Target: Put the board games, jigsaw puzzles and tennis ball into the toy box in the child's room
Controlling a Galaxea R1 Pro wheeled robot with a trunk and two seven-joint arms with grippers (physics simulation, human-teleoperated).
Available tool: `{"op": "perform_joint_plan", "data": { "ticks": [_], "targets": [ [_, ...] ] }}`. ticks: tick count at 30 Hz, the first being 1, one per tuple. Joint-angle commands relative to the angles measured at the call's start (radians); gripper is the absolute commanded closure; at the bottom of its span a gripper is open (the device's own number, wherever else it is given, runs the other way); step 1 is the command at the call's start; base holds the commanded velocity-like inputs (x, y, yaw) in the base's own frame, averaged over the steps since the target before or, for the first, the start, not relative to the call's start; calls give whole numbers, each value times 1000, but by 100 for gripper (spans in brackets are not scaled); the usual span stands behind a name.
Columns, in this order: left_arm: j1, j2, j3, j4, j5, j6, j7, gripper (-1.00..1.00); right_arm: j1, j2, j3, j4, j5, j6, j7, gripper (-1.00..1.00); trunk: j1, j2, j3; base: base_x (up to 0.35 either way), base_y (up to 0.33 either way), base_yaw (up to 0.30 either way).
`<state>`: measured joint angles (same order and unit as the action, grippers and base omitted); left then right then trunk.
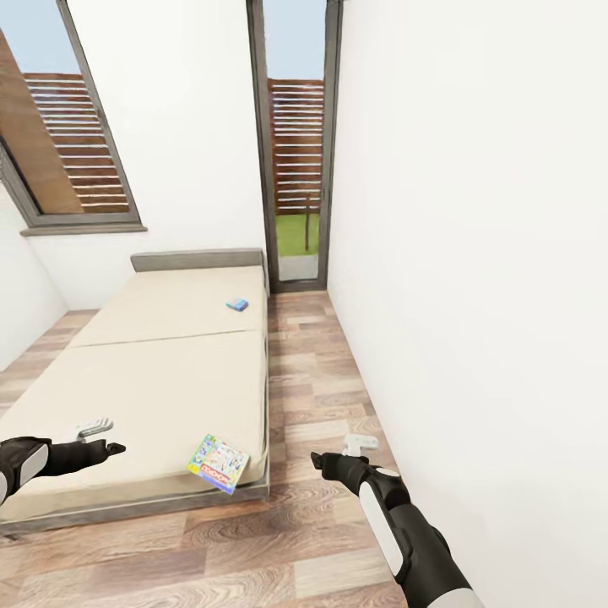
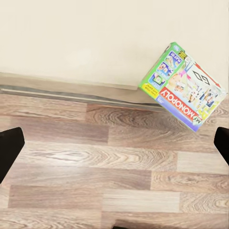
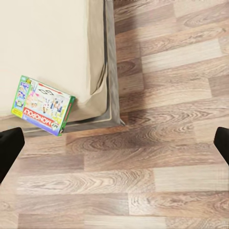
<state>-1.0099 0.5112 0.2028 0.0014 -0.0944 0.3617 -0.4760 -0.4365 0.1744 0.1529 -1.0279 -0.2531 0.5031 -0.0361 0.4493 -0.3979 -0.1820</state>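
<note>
Two board games lie on the bed (image 1: pixel 152 371). A green-edged "Monopoly" box (image 1: pixel 218 463) (image 2: pixel 183 87) (image 3: pixel 43 105) sits at the mattress's near right corner, slightly over the edge. A small blue box (image 1: pixel 237 304) lies further up, near the headboard. My left gripper (image 1: pixel 105 437) hovers over the bed's near edge, left of the Monopoly box, open and empty. My right gripper (image 1: pixel 342 452) hangs open and empty over the floor, right of the bed. Its black fingers (image 3: pixel 9 150) stand wide apart. The table, toy box, jigsaw puzzles and tennis ball are out of view.
A white wall (image 1: pixel 473 253) runs close along the right. Between it and the bed is a strip of wood-plank floor (image 1: pixel 312 380) that leads to a tall narrow glass door (image 1: pixel 295 169). A slanted window (image 1: pixel 59 143) is on the far wall.
</note>
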Motion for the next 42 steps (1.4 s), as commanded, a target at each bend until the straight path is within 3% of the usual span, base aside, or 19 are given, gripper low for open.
{"op": "perform_joint_plan", "data": {
  "ticks": [1, 19, 42],
  "targets": [
    [-1, 0, 8, 0, -10, 4, -3, -100, -1, 0, 0, -1, -6, 5, -4, -100, 1, -2, 0, 0, 138, 0],
    [-1, 0, 9, 0, -9, 4, -4, -100, -1, 0, 0, -1, -9, 5, -4, -100, 1, -2, 27, 0, 81, 0],
    [-1, 0, 9, 0, -8, 4, -4, -100, -1, 0, 0, -2, -19, -42, -4, -100, 1, -2, 29, 0, 51, 0]
  ]
}}
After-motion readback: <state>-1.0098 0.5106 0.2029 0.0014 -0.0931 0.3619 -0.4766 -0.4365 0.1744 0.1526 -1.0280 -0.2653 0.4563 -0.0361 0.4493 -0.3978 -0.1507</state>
